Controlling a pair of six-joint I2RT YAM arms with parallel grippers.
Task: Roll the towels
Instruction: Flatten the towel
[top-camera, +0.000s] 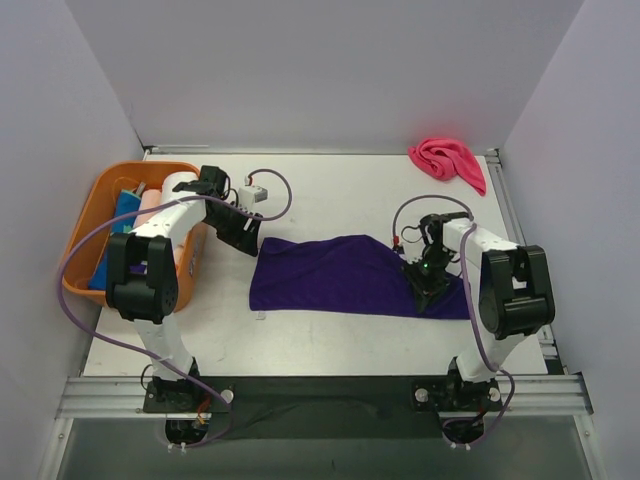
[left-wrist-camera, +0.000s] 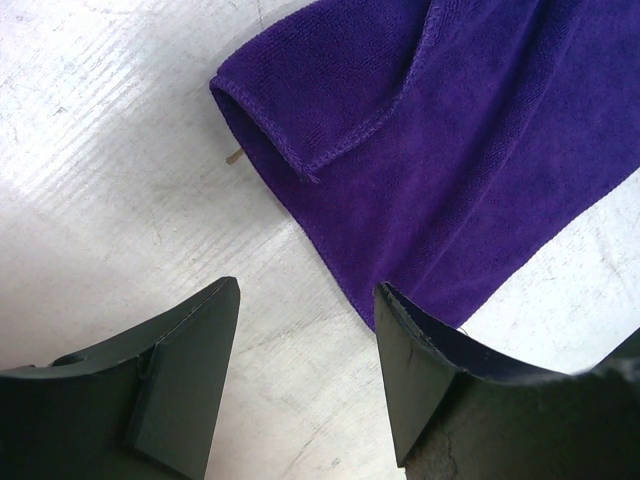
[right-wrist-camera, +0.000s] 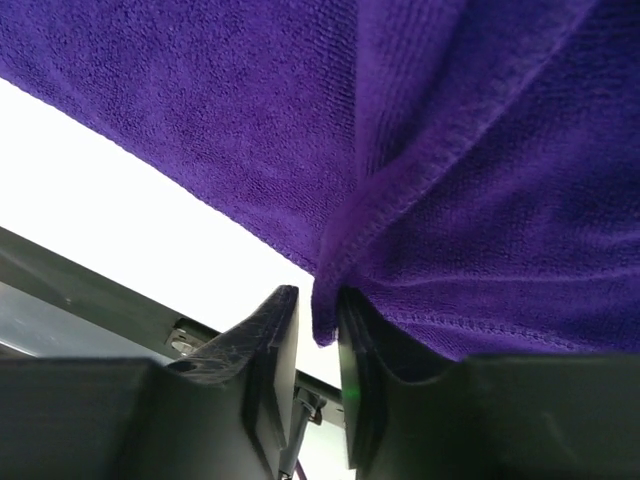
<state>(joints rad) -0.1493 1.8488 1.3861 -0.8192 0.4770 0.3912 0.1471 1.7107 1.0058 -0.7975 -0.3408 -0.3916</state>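
Purple towel (top-camera: 335, 272) flat on table (top-camera: 330, 200), center, one corner at left end folded over. R gripper (right-wrist-camera: 318, 318) closing on towel's front edge, near right end — cloth bunched btwn fingers. L gripper (left-wrist-camera: 307, 290) jaws apart, holding nothing, just beside towel's left end. Pink towel (top-camera: 447, 158) crumpled, far-right corner. Rolled towels (top-camera: 177, 184) in orange basket (top-camera: 90, 205) — far left.

The white counter (top-camera: 330, 340) carries a dark purple towel (top-camera: 330, 275) spread out across its middle, with one corner at the left end folded over. A hot pink towel (top-camera: 447, 160) lies crumpled in the far right corner. An orange basket (top-camera: 92, 205) sits at the left edge.
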